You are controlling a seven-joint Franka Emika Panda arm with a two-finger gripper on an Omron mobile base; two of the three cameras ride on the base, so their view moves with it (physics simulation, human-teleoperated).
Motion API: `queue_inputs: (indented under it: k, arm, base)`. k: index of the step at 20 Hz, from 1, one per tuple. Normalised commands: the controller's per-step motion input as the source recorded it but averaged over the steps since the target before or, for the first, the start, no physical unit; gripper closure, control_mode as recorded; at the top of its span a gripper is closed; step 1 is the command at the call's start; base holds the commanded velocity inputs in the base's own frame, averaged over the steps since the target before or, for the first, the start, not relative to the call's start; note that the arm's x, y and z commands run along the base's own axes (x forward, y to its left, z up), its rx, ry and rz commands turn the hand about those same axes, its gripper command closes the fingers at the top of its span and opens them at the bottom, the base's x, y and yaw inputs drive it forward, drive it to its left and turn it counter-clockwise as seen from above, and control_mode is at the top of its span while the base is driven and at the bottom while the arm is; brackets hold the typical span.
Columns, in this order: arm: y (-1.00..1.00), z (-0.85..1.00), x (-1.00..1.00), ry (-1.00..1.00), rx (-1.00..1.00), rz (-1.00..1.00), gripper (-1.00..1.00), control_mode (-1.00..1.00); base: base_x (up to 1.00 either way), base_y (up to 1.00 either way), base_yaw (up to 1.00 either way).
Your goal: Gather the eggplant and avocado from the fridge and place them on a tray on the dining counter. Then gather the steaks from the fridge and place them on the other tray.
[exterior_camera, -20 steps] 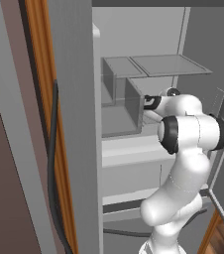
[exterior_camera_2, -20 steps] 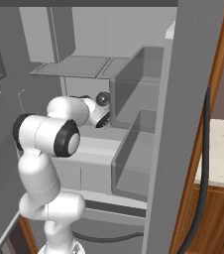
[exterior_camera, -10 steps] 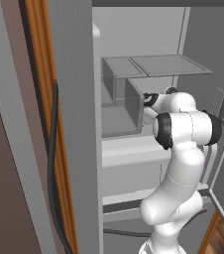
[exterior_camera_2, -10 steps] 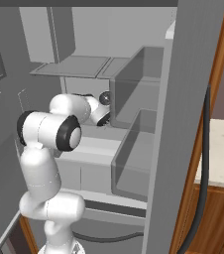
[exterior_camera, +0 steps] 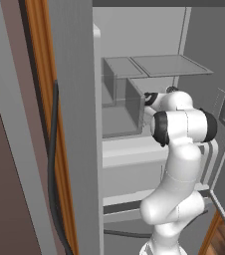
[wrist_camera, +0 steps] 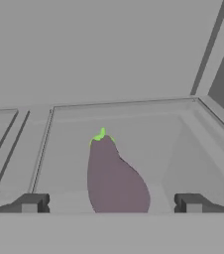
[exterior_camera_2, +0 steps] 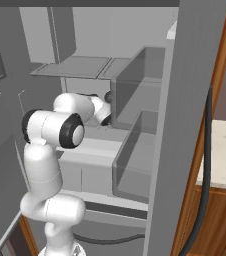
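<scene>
A dark purple eggplant [wrist_camera: 115, 181] with a green stem lies on a grey shelf inside the open fridge [exterior_camera: 74, 124], stem end pointing away from me. In the hand view my gripper [wrist_camera: 111, 203] is open, one fingertip on each side of the eggplant's near end, neither touching it. In the base views the white arm reaches into the fridge, and its hand [exterior_camera: 150, 98] [exterior_camera_2: 105, 107] sits at the edge of a clear bin that hides the fingers. The avocado, the steaks and both trays are out of view.
Clear-walled bins [exterior_camera_2: 135, 165] and glass shelves [exterior_camera: 169, 64] surround the hand inside the fridge. The open door panels stand close on both sides. A beige speckled countertop [exterior_camera_2: 225, 155] on a wooden base shows at right; I cannot tell whether it is the dining counter.
The arm's elbow has risen a little and the hand has edged slightly deeper into the fridge. The jaws have stayed wide open.
</scene>
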Motion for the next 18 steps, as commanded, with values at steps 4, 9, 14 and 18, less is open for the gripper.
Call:
queue_inputs:
  k: [4, 9, 14, 18]
  arm:
    - [0.00, 0.00, 0.11, 0.04, 0.00, 0.00, -1.00, -1.00]
    - [0.00, -0.02, 0.26, 0.03, 0.00, 0.00, -1.00, -1.00]
    - [0.00, -0.13, 0.15, 0.05, 0.00, 0.00, -1.00, -1.00]
    - [0.00, -0.20, 0.06, 0.09, 0.00, 0.00, -1.00, -1.00]
  base:
    - [0.00, 0.00, 0.00]
    - [0.00, 0.00, 0.00]
    - [0.00, 0.00, 0.00]
    - [0.00, 0.00, 0.00]
